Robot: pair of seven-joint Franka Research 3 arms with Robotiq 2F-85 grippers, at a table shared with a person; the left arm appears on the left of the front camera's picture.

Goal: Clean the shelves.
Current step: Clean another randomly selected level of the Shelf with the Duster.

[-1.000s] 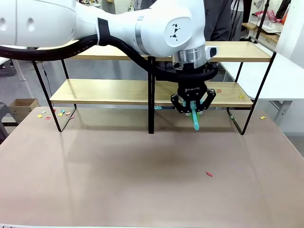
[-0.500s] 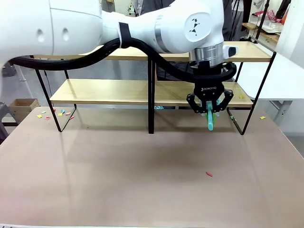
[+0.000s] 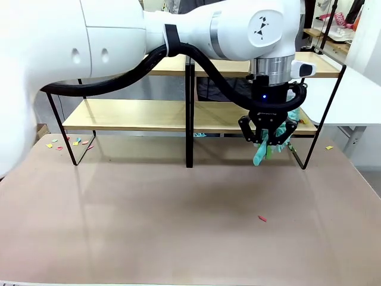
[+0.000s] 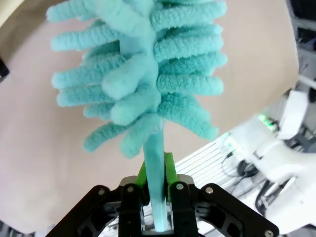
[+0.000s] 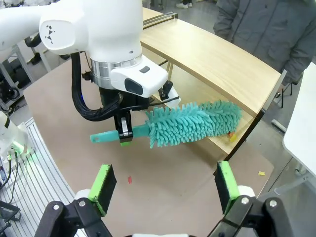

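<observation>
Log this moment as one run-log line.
left tool: shut on teal duster handle | duster head over lower board of shelves, right end | right tool: open, hovering above table

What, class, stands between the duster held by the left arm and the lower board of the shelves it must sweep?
Nothing visible does. The left gripper jaws grip the teal duster by its handle, and its fluffy head already reaches over the right end of the lower board of the shelves, near small scraps at the edge.
</observation>
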